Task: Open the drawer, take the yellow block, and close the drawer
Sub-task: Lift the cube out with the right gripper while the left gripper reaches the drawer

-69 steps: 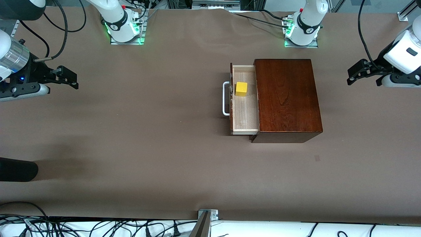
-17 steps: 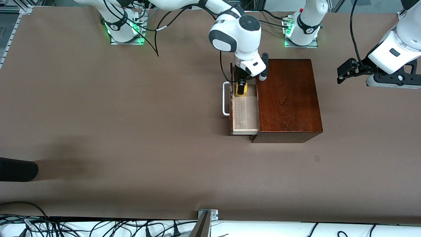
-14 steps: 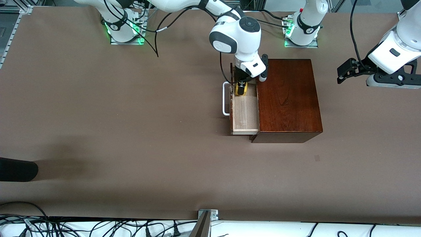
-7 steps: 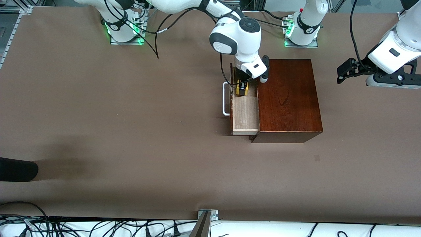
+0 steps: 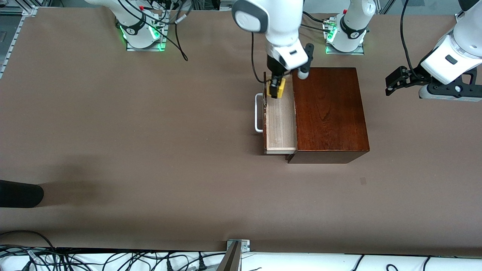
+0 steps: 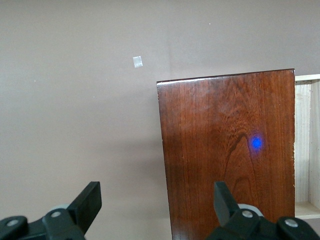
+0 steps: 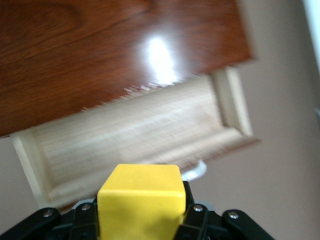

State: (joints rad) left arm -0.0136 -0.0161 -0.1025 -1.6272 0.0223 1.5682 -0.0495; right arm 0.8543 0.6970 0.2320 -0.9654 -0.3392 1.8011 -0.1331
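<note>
From my station the front view is evenly lit and sharp, with soft light coming from above. I see a wide soft shadow on the table [image 5: 150, 150] toward the right arm's end, near a dark object [image 5: 19, 193] at the edge. The right wrist view is blurred, and a white glare spot sits on the glossy cabinet [image 7: 100, 55]. In the left wrist view a small blue light dot lies on the cabinet top, and this picture is clear.
</note>
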